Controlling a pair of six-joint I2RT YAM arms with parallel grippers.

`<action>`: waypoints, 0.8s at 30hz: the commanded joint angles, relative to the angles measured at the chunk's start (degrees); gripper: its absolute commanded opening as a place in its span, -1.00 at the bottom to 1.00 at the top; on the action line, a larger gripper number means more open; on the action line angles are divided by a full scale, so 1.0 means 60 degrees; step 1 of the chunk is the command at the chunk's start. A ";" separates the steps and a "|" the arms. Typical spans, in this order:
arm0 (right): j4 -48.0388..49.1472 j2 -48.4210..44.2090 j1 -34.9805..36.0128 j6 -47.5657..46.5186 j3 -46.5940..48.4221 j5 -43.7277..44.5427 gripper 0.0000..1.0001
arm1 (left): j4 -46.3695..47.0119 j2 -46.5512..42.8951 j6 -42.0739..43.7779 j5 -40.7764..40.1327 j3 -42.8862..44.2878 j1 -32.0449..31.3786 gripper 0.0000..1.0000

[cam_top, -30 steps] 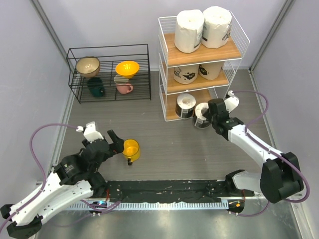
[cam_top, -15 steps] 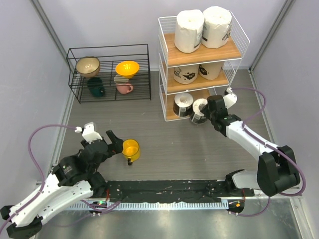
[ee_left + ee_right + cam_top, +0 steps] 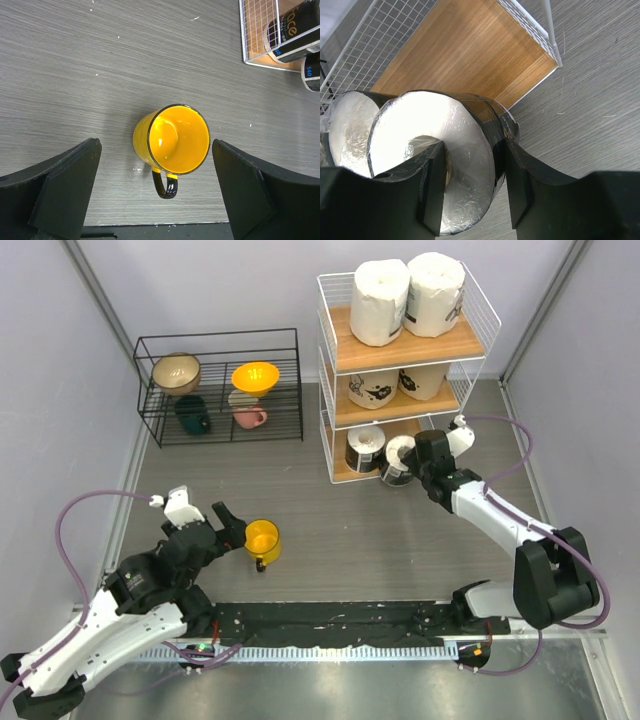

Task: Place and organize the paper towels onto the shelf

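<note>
Right pincer (image 3: 472, 150) clamps a dark-wrapped paper roll (image 3: 400, 130) at the white wire shelf (image 3: 325, 410), bottom tier; left pincer (image 3: 155, 150) gapes above a yellow mug (image 3: 177, 135).

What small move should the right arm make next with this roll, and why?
Probably ease the right gripper forward, deeper over the bottom board. It is clamped on the dark-wrapped paper towel roll, one finger in its core, and that roll sits only at the board's front edge, beside the other dark-wrapped roll, with bare wood behind.
</note>
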 commanded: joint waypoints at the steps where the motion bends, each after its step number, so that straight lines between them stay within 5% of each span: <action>1: 0.0852 0.0021 -0.0087 0.0224 0.0518 0.0258 -0.41 | -0.0016 -0.0064 0.0055 -0.0225 0.0281 -0.0050 0.99; 24: 0.1145 0.1515 -0.0688 -0.0172 0.2085 0.0434 -0.41 | -0.0045 -0.0079 -0.0121 -0.0166 0.0223 -0.0050 0.99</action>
